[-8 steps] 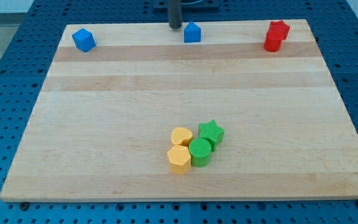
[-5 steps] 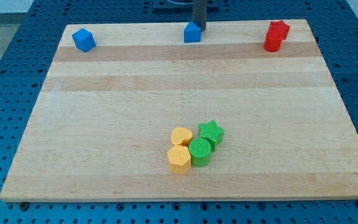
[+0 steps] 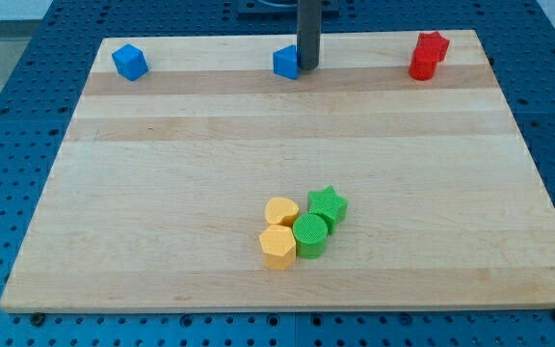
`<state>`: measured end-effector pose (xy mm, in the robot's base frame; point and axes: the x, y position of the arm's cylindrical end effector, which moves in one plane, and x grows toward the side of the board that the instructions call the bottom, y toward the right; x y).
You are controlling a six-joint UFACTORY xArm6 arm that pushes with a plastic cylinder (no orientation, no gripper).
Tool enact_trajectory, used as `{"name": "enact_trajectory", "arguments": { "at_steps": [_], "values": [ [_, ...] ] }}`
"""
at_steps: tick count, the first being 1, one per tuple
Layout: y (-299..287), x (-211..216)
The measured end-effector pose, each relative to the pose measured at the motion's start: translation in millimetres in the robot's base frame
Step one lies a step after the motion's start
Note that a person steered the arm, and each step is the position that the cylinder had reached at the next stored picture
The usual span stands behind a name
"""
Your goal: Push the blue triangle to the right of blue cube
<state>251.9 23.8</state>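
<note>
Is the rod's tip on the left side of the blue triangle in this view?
No, my tip sits against the view's right side of the blue triangle, with the blue cube far off to the view's left.

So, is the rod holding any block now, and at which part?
Nothing is held. My tip only touches the blue triangle on its side toward the view's right.

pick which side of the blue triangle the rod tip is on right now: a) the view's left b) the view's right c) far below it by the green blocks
b: my tip stands against the view's right side of the blue triangle, near the board's top edge.
</note>
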Motion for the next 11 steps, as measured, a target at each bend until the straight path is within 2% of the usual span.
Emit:
{"name": "enact_trajectory", "arguments": {
  "at_steps": [2,5,7,9,11],
  "values": [
    [-46.1,-7.2],
    [-65.2,34.3],
    [-108.6,41.5],
    [-146.5,72.4],
    [-179.7,64.7]
  ]
}}
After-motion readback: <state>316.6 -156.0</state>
